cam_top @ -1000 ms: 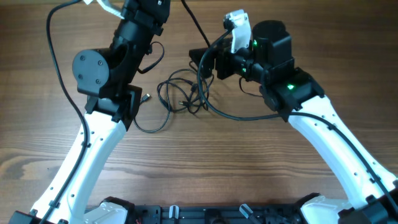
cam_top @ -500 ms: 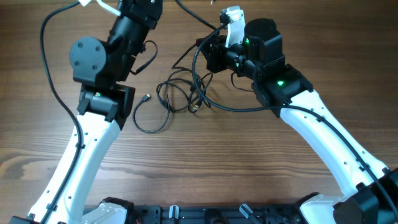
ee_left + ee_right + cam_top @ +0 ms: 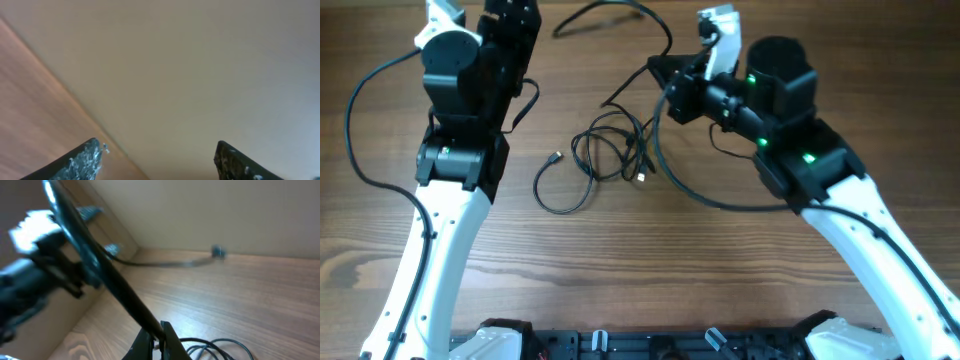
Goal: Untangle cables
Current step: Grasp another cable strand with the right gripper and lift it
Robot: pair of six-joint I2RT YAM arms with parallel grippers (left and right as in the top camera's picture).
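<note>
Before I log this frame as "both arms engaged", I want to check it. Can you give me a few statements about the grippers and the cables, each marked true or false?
1. The left gripper is open with nothing between its fingers. True.
2. The left gripper touches the cable tangle. False: it is apart from the tangle, up near the table's far edge.
3. The right gripper is wide open. False: its fingers meet on a black cable.
4. The cable tangle lies on the table between the two arms. True.
</note>
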